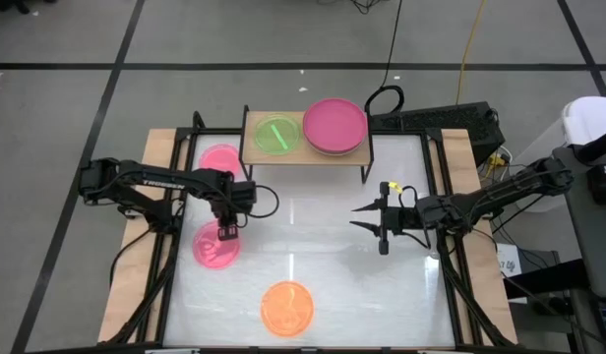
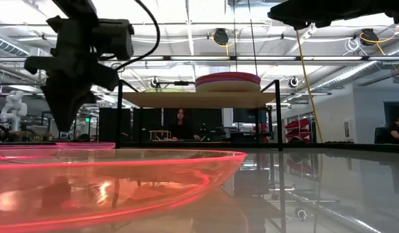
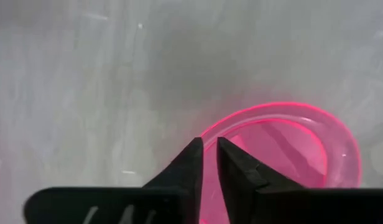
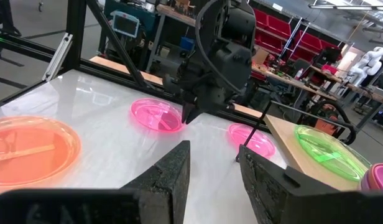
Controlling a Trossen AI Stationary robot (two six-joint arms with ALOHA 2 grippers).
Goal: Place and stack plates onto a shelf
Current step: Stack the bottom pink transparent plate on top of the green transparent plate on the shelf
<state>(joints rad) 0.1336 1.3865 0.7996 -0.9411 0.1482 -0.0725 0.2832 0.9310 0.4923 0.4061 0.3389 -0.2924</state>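
Left hand (image 1: 226, 232) nearly closed over flat pink plate (image 1: 214, 246) rim.

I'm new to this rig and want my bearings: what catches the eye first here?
The left gripper hangs, jaws nearly shut, over the rim of a pink plate at the table's left. On the shelf sit a green plate and a magenta-topped stack. An orange plate lies near the front edge.
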